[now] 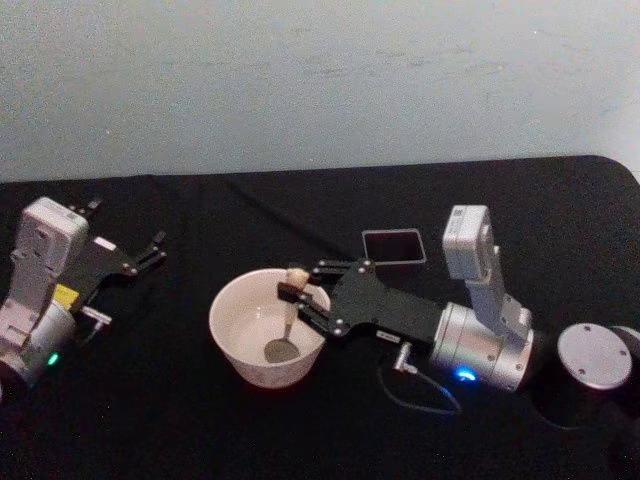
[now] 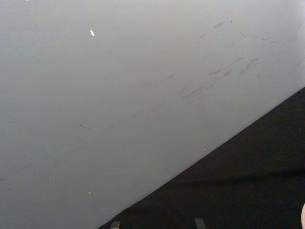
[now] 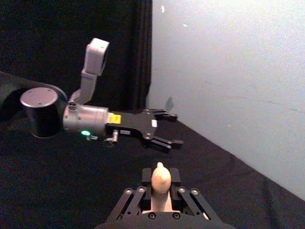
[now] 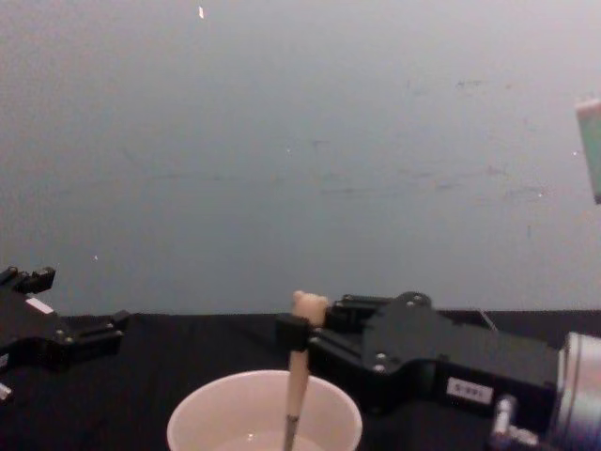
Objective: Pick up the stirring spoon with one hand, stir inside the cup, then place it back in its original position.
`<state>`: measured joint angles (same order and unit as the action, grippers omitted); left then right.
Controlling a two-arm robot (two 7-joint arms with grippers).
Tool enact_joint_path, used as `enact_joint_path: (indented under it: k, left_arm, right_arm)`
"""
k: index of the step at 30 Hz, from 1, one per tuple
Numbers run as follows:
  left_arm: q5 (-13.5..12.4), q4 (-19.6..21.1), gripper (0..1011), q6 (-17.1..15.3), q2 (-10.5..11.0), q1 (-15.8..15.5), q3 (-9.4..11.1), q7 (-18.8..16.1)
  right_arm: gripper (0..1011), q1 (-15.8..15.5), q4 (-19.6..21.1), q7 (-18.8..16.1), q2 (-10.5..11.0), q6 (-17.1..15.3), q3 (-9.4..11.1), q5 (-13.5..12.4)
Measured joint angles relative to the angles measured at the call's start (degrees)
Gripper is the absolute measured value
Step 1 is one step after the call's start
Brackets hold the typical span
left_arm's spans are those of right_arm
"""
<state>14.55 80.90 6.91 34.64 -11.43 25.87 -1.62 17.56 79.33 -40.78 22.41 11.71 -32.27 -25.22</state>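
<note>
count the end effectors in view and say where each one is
2. The left end effector is open and empty, far to the left of the cup. The right end effector is over the cup, shut on the stirring spoon.

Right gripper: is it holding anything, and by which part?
The right gripper is shut on the stirring spoon, pinching its beige handle just below the bear-head knob, stem down in the cup. The left gripper holds nothing.

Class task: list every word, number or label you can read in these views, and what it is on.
Yellow sticker on the left tool: too blurred to read.
White sticker on the right tool, holding the stirring spoon: too small to read.
No legible text elsewhere.
</note>
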Motion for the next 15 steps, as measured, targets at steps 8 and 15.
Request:
enact_joint_path:
  k: [8,15]
  left_arm:
    - [0.0,0.0,1001,0.0,0.0,0.0,0.0,0.0]
    - [0.0,0.0,1001,0.0,0.0,0.0,0.0,0.0]
  right_arm:
    - [212,1.2,-1.2,-0.2,-1.6,0.0,-1.5,0.1]
    - [212,3.6,-4.6,1.0,-4.0,1.0,-2.1,1.3]
